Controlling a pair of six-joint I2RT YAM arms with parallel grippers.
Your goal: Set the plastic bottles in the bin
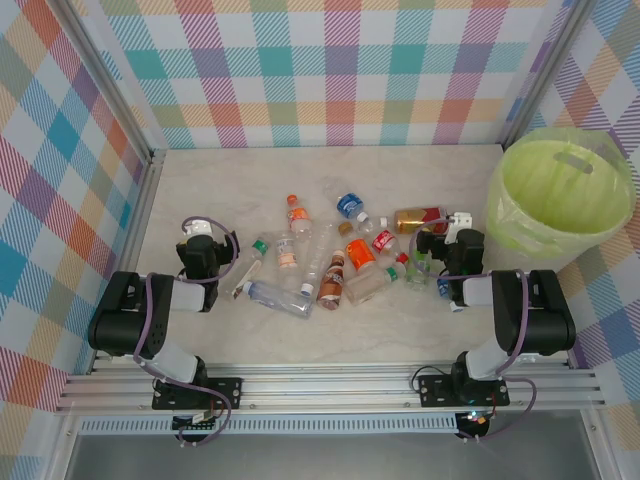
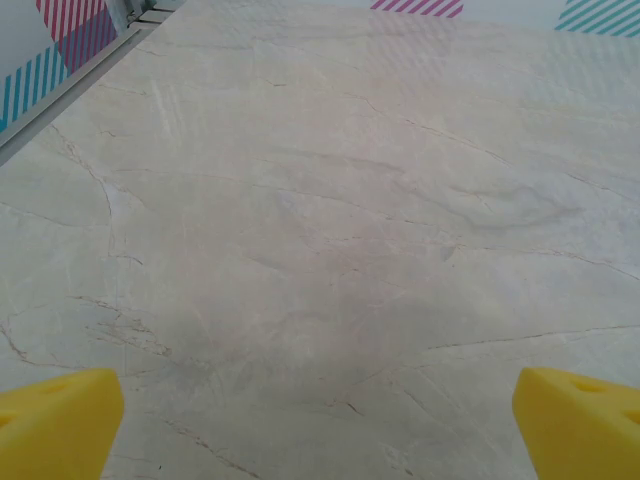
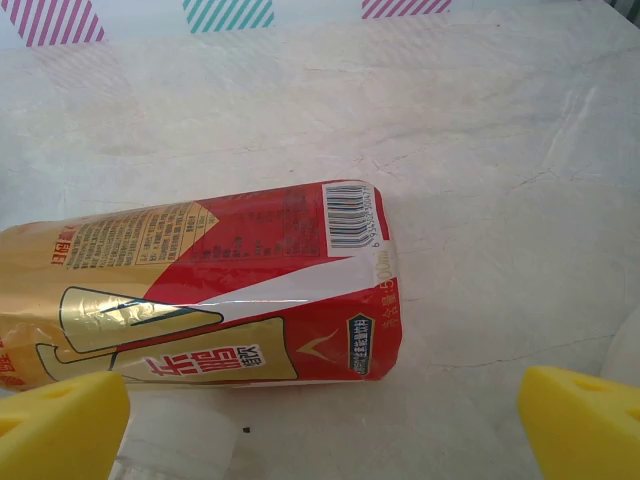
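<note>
- Firstly, your left gripper (image 1: 200, 230) sits at the left of the table (image 2: 320, 200), jaws spread wide and holding nothing. The wrist view has bare marbled surface between its yellow pads (image 2: 55, 425).
- Next, the plastic bottles (image 1: 330, 262) lie scattered mid-table, between the two arms. Most are on their sides, some touching or overlapping.
- Expect them to be light and thin-walled. They will likely dent under a squeeze, roll when nudged, and slide on slick labels.
- Take each across the body at mid-length, jaws square to its long axis. Crushed ones probably give a flatter, surer hold.
- Then your right gripper (image 1: 455, 238) is also fully open and empty, just beside the pile's right end.
- Directly ahead of it lies a red-and-gold labelled bottle (image 3: 230, 300) on its side, its base end pointing right. This looks like your easiest first pick.
- Its label carries a barcode (image 3: 352, 215), a block of fine print too small to read, and red Chinese characters you cannot reliably make out.
- Finally, the bin (image 1: 545, 175) stands upright at the far right, lined with a clear bag and apart from the bottles.
</note>
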